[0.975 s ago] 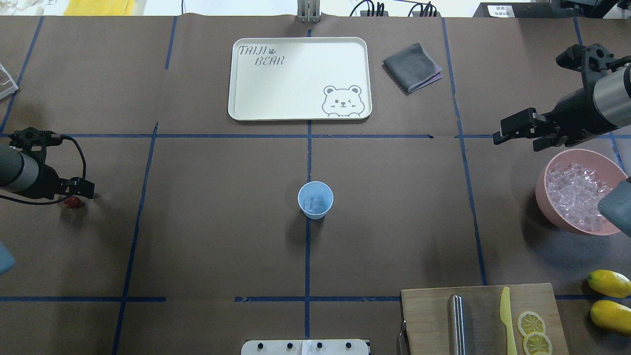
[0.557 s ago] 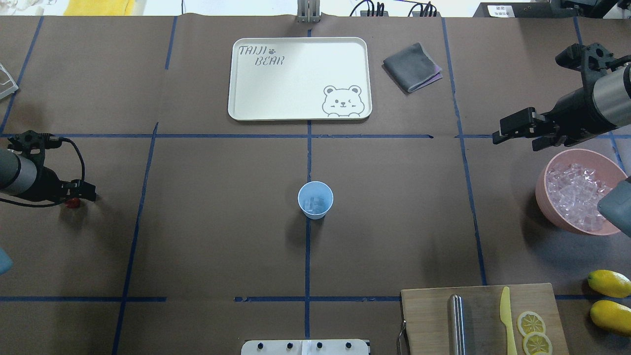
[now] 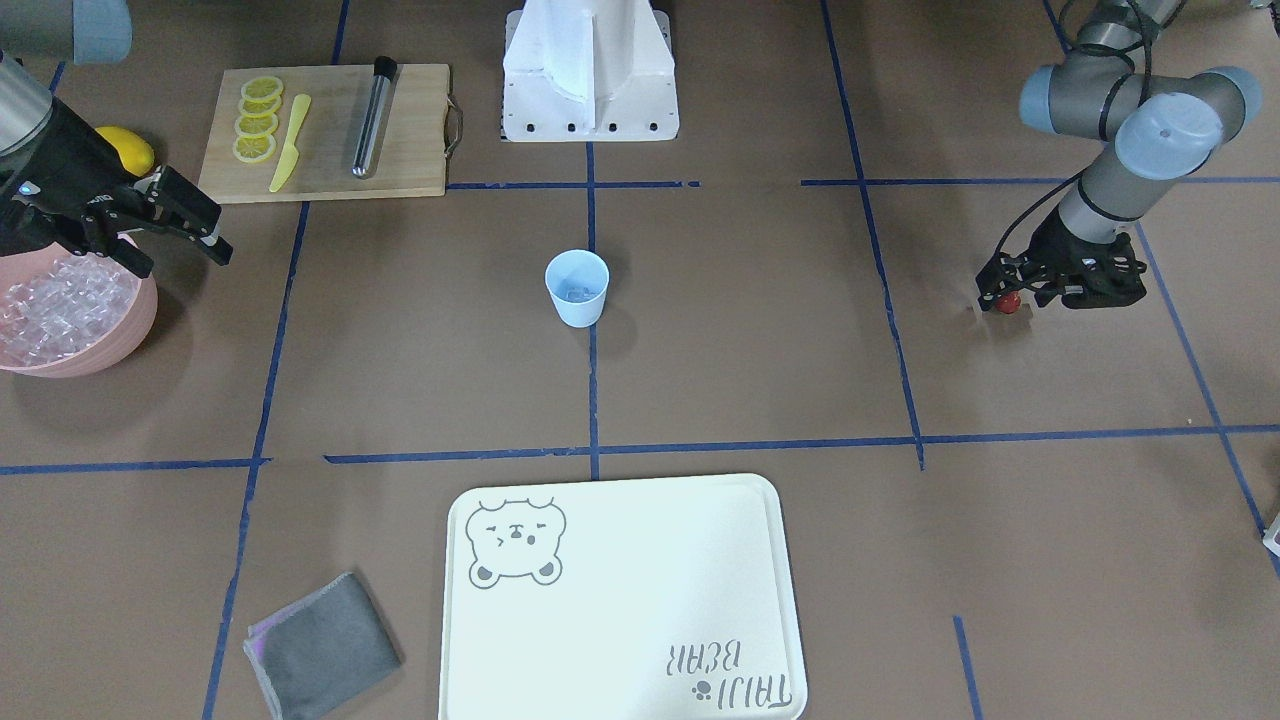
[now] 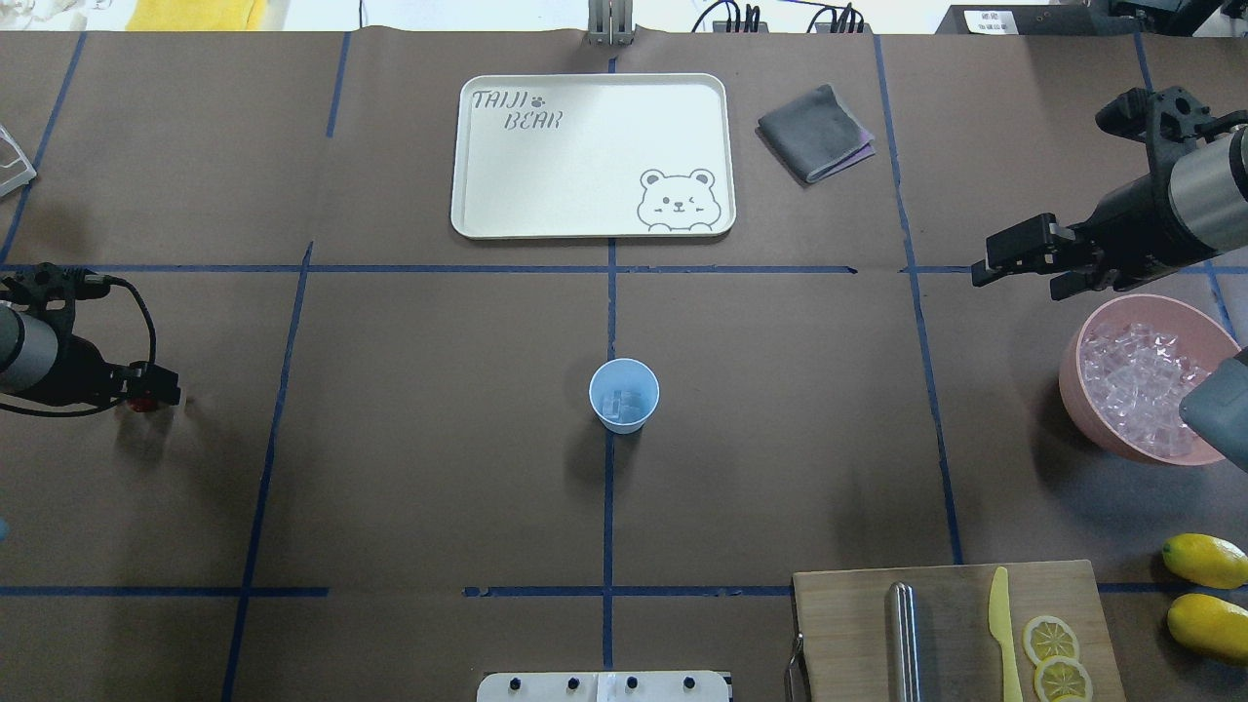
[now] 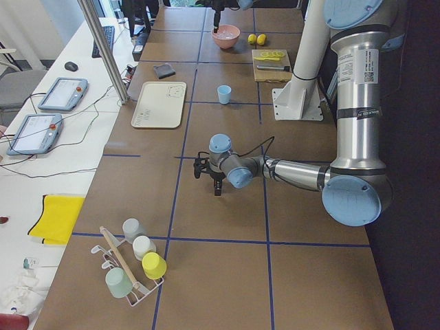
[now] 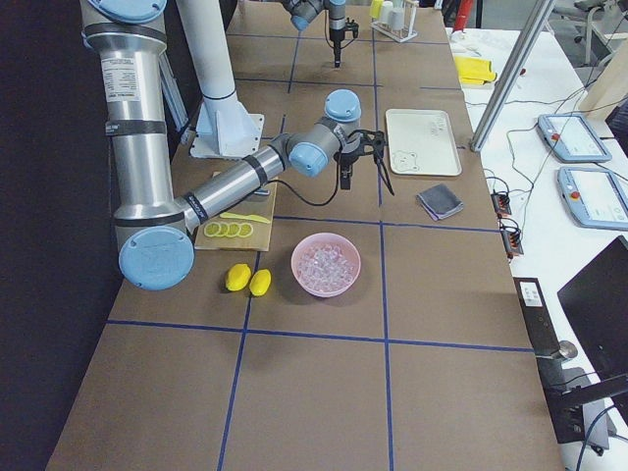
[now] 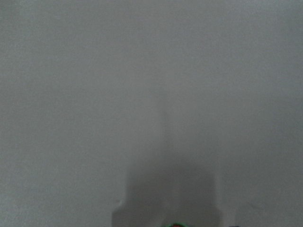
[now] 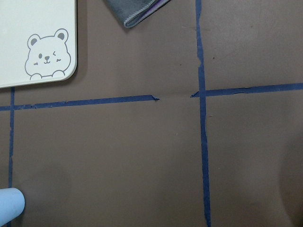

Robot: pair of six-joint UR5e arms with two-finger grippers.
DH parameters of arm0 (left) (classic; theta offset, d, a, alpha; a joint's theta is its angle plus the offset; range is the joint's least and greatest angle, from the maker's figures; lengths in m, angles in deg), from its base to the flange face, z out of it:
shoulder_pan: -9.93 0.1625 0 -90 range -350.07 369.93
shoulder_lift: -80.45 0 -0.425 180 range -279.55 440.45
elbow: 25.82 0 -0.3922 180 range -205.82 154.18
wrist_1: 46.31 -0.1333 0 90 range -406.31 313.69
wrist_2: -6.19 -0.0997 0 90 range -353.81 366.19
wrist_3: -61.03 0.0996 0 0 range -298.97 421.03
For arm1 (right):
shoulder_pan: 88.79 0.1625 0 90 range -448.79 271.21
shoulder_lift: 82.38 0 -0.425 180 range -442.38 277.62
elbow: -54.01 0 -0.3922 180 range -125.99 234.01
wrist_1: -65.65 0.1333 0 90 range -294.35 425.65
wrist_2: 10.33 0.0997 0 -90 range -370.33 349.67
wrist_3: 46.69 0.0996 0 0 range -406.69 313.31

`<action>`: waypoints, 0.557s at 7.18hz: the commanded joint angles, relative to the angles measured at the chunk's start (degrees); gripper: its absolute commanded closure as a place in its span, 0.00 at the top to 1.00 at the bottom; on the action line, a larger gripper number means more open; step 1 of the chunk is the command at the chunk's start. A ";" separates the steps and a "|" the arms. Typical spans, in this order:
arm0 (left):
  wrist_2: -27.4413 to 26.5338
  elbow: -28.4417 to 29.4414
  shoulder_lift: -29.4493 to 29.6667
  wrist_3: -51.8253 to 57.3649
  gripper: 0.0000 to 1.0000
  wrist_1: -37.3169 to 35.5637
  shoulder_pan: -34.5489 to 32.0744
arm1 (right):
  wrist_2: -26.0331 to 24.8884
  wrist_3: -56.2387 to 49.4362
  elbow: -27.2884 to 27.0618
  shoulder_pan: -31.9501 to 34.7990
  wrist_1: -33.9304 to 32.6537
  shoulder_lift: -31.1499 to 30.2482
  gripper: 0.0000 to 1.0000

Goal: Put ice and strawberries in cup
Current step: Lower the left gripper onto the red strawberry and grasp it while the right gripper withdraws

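Note:
The pale blue cup [image 4: 624, 395] stands at the table's middle with a few clear ice cubes [image 4: 620, 402] in it; it also shows in the front view [image 3: 577, 288]. The small red strawberry [image 3: 1008, 302] lies on the table at my far left. My left gripper [image 3: 1006, 292] is low over it, jaws apart either side of it; from overhead the strawberry [image 4: 144, 403] barely shows. My right gripper [image 4: 1019, 283] is open and empty, above the table beside the pink bowl [image 4: 1072, 390] of ice.
A white bear tray [image 4: 468, 156] and a grey cloth [image 4: 814, 132] lie at the back. A cutting board [image 4: 848, 624] with a knife, a metal rod and lemon slices is front right, two lemons [image 4: 1204, 561] beside it.
My left gripper has shifted slightly left and stayed low over the strawberry, which is now mostly hidden from overhead. The right arm has barely moved.

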 commanded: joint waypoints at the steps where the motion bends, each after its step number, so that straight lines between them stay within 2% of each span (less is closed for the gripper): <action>1: -0.07 -0.19 -0.36 0.06 0.21 -0.01 0.04 | 0.05 0.30 -0.10 -0.13 0.07 0.03 1.00; 2: -0.15 -0.28 -0.36 -0.03 0.04 -0.01 0.04 | -0.04 0.30 -0.01 -0.13 0.07 0.03 1.00; 3: -0.24 -0.98 -0.36 -0.29 0.00 -0.01 -0.05 | 0.31 0.30 -0.01 -0.04 0.33 -0.23 1.00; 4: -0.15 -2.90 -0.97 -0.64 0.00 -0.01 -0.22 | 0.31 0.30 -0.18 -0.04 0.42 -0.32 1.00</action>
